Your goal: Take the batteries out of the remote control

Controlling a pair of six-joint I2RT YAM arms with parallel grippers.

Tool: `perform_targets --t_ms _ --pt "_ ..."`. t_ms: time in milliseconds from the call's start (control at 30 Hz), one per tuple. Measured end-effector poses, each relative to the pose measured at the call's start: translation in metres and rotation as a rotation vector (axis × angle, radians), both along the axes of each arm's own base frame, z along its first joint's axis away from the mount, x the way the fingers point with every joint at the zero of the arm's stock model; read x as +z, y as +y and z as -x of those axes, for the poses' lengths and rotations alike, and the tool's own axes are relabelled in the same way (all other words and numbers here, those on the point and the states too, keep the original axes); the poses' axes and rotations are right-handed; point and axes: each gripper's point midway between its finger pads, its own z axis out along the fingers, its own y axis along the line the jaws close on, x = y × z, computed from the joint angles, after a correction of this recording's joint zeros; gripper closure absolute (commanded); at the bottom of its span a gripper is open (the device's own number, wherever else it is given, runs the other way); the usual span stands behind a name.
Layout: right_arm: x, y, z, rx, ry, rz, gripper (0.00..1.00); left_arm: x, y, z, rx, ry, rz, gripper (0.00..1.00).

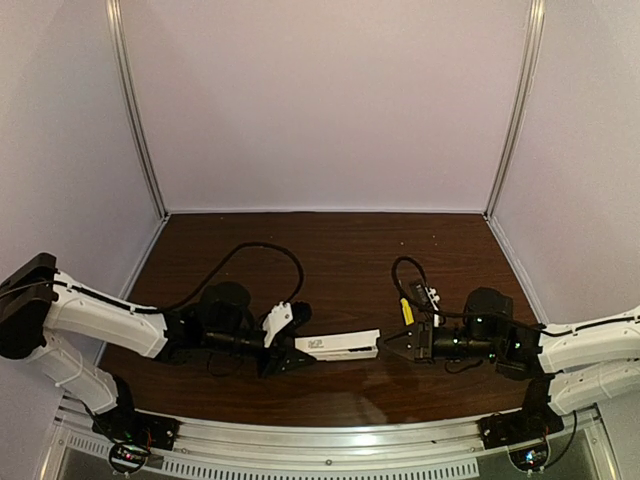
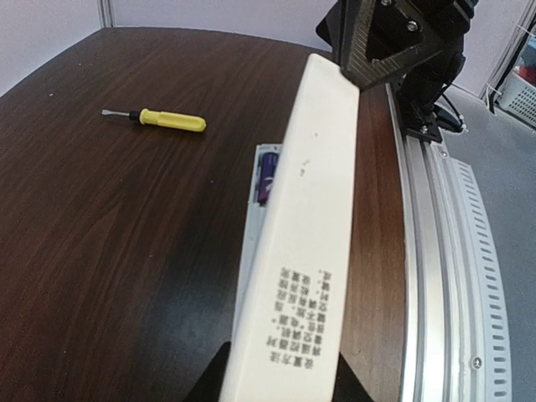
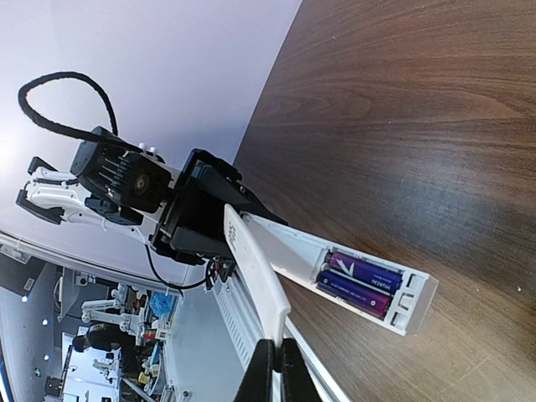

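The white remote control point(image 3: 285, 247) lies low over the dark table with its recess open. Two purple-blue batteries point(image 3: 360, 280) sit side by side in it; one also shows in the left wrist view point(image 2: 266, 176). My left gripper point(image 1: 287, 352) is shut on the remote's left end point(image 2: 249, 251). My right gripper point(image 1: 390, 347) is shut on the edge of the thin white cover strip point(image 3: 255, 276). The strip is tilted up off the remote, its printed label point(image 2: 314, 293) facing the left wrist camera. Its far end rests near my left gripper point(image 3: 197, 222).
A yellow-handled screwdriver point(image 1: 407, 310) lies on the table just behind the right gripper, and it also shows in the left wrist view point(image 2: 159, 120). The aluminium rail point(image 2: 435, 251) runs along the near table edge. Black cables loop behind both wrists. Pale walls close three sides.
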Motion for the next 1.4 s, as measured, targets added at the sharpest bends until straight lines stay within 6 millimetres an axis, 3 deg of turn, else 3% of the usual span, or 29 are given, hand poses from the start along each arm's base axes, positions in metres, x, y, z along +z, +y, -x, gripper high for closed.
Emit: perform_targets --t_ms 633,1067,1400 --pt "0.028 0.000 -0.009 -0.030 -0.116 -0.041 1.00 0.016 0.012 -0.008 0.102 0.005 0.038 1.00" --pt "0.034 0.028 -0.025 -0.006 -0.134 -0.037 1.00 0.021 0.032 -0.004 0.157 0.020 0.057 1.00" --pt "0.049 0.059 -0.029 0.068 -0.122 -0.112 1.00 0.017 0.038 -0.003 0.174 0.031 0.047 1.00"
